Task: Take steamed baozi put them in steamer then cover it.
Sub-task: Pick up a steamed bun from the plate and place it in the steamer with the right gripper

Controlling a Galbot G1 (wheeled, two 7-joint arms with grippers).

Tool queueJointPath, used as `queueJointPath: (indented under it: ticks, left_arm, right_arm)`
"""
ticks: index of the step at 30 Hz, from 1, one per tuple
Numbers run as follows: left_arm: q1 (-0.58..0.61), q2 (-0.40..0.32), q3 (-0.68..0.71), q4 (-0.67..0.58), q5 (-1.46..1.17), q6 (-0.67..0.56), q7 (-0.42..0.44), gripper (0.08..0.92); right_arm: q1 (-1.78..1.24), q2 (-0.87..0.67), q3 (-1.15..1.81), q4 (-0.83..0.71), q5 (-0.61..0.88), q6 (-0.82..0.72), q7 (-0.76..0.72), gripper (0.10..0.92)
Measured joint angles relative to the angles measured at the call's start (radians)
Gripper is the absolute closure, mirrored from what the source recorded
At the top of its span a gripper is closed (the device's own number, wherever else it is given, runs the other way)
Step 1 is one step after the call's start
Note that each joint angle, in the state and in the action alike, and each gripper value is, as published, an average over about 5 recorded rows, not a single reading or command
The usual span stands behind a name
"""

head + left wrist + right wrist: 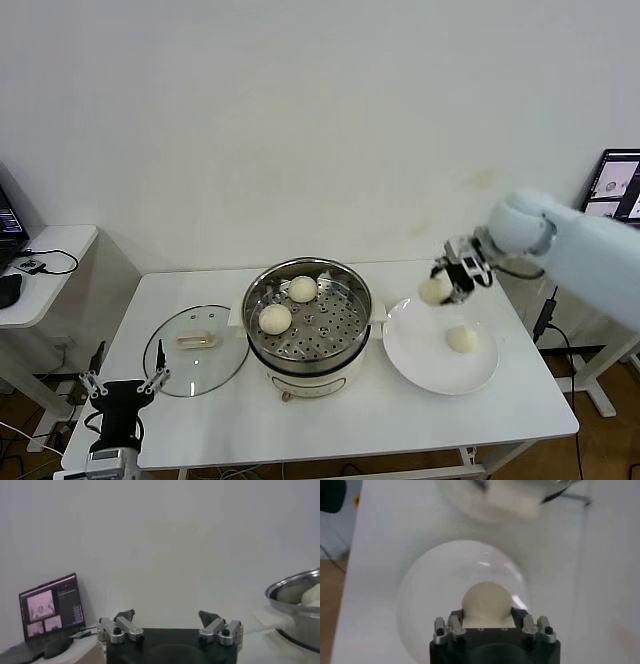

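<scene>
- The right gripper (447, 284) hangs in the air above the far left rim of the white plate (420, 355), which sits toward the right end of the table (330, 425). Its jaws are closed around one steamed baozi (435, 289), lifted clear of the plate.
- In the right wrist view that held bun (487, 602) sits between the gripper's fingers (454, 625), with the plate (420, 595) spread out below it.
- A second baozi (461, 339) lies on the plate, right of its middle and well apart from the lifted one.
- The steamer (308, 370) stands at the middle of the table, just beside the plate's left rim. Its lid is off and the perforated steel tray is open to view.
- Two more baozi rest on that tray: one (303, 288) toward the far side, one (275, 318) toward the left side. They are near each other; whether they touch I cannot tell.
- The cover (196, 350) lies flat on the table to the left of the steamer, handle up, its rim just beside the steamer's base.
- The left gripper (125, 383) is parked high above the table's front left corner, off from the cover's near edge. Its jaws stand wide apart with nothing between them; the left wrist view shows its fingers (121, 628) spread, with the steamer's steel rim (292, 586) off to the side.
- A small side table (45, 270) with cables and a dark device stands beyond the left end of the table, and a lit monitor (615, 185) shows at the far right.
</scene>
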Motion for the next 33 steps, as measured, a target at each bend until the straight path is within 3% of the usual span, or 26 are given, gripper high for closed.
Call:
queueJointPath:
  ticks: [14,33]
  left_arm:
    - [0.007,-0.012,-0.025,-0.009,-0.005,-0.002,-0.001,0.177]
    - [0.013,-0.029,-0.050,-0.014,-0.020,-0.006,-0.008,0.177]
  right_arm:
    - [0.110,0.248,-0.144,0.028,0.137,0.059,0.091,0.409]
    - [0.052,0.453,-0.248,0.022,-0.025,0.290,0.093,0.406]
